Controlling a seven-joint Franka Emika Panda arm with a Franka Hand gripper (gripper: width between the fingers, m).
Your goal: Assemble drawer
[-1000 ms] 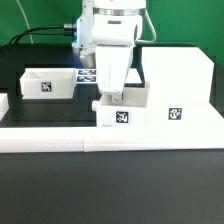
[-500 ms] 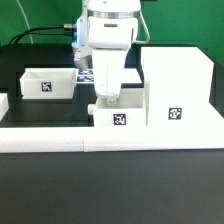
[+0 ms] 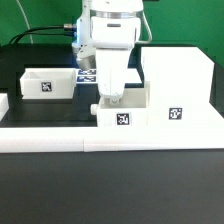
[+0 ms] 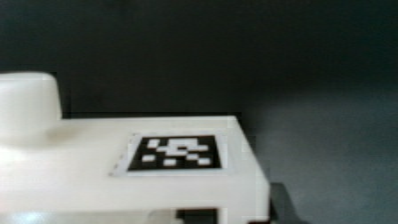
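A small white tray [image 3: 122, 117] with a tag on its front and a knob [image 3: 97, 103] on its left side sits just left of the tall hollow shell [image 3: 176, 82]. My gripper [image 3: 110, 98] reaches down into this tray and is shut on its wall. The wrist view shows the tray's tagged face [image 4: 178, 155] and its knob [image 4: 27, 100] up close. The gripper [image 4: 228, 212] is mostly hidden at the edge of that view. A second small tray [image 3: 48, 82] stands apart on the exterior view's left.
The long low white border rail [image 3: 60, 138] runs across the middle of the black table. The marker board [image 3: 84, 73] lies behind the arm. A white piece [image 3: 3, 106] sits at the exterior view's left edge.
My gripper and the held tray shifted slightly to the exterior view's left, then back right toward the shell. The shell and the second tray have not moved.
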